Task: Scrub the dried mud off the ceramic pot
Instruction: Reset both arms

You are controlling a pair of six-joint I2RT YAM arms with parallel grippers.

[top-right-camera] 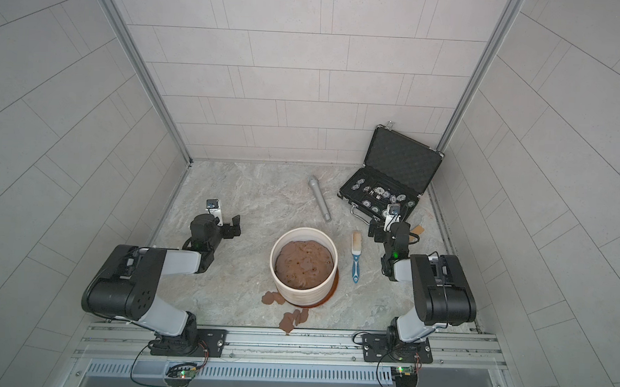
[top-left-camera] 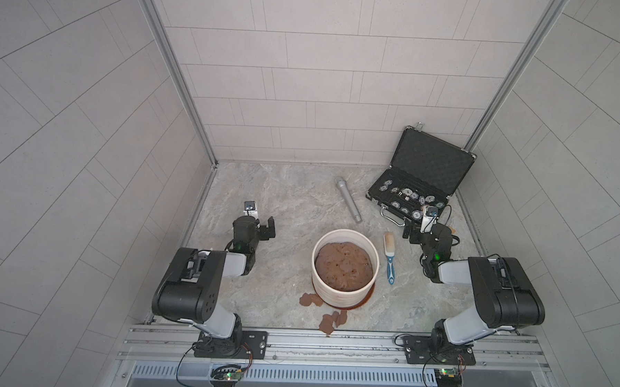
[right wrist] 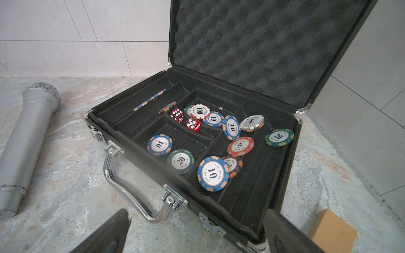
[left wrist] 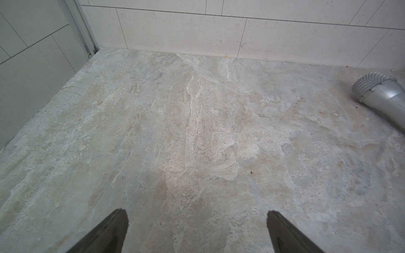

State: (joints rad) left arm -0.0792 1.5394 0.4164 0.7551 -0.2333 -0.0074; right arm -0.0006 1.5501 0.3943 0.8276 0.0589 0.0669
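Brown mud (top-left-camera: 331, 320) btwn pot (top-left-camera: 343, 297) & table edge (top-left-camera: 281, 325)

The grey marbled tabletop (top-left-camera: 265, 199) in front of me carries the ceramic pot (top-left-camera: 340, 292) on its brown saucer (top-left-camera: 368, 296) near the middle of the front edge. Flat patches of dried mud (top-left-camera: 311, 300) lie just beside it on my left, and more between it and that edge. Just right of the pot lies a blue-handled brush (top-left-camera: 390, 259), a silver microphone (top-left-camera: 348, 199) lies toward the back edge, and an open black case (top-left-camera: 430, 163) sits in the back right corner with a tan cardboard piece (right wrist: 333, 233) near it.
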